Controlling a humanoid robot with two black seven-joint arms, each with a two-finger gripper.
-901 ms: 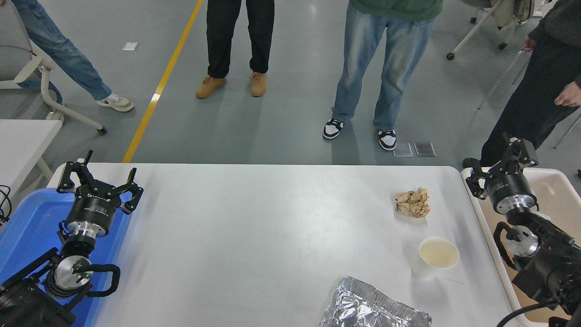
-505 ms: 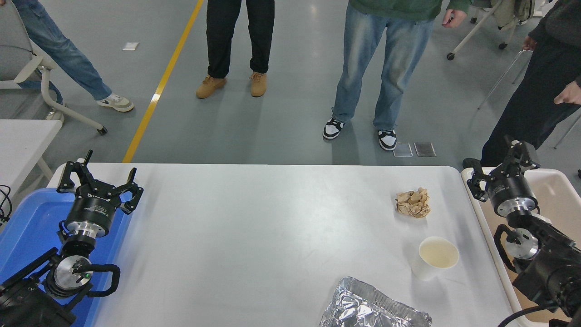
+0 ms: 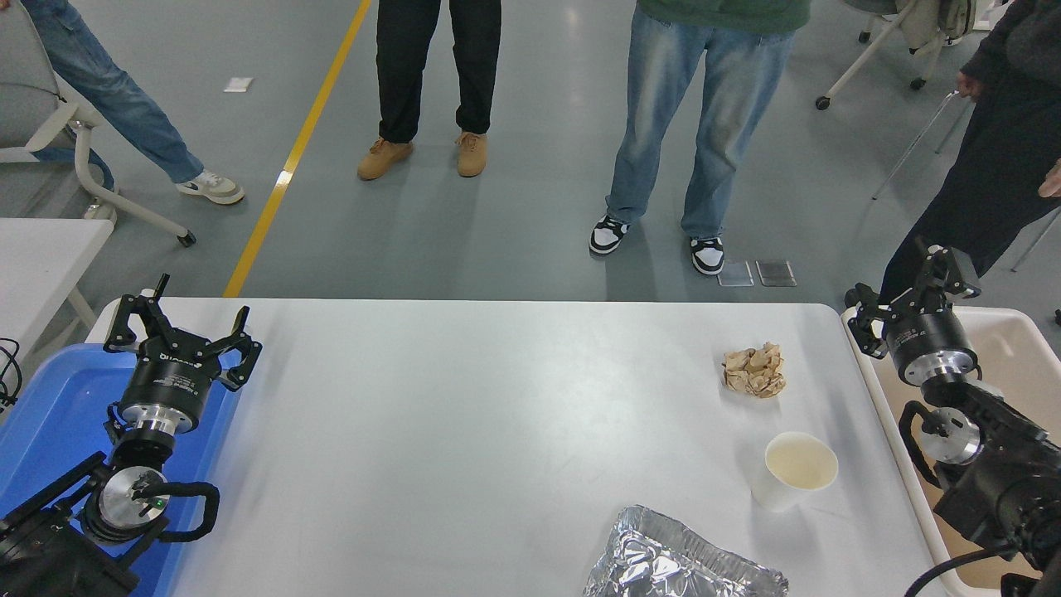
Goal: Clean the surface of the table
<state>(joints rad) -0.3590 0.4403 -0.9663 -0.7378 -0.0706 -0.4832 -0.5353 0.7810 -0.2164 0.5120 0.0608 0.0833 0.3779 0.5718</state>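
While over beige bin [image 3: 1015, 352], right pincer [image 3: 908, 286] spread wide, empty.

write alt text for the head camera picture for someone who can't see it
A white table surface holds a crumpled brown paper ball, a white paper cup and a foil wrapper, all toward its right side. The left tool is open over a blue bin, the right tool open over a beige bin. People stand beyond the table's far edge.
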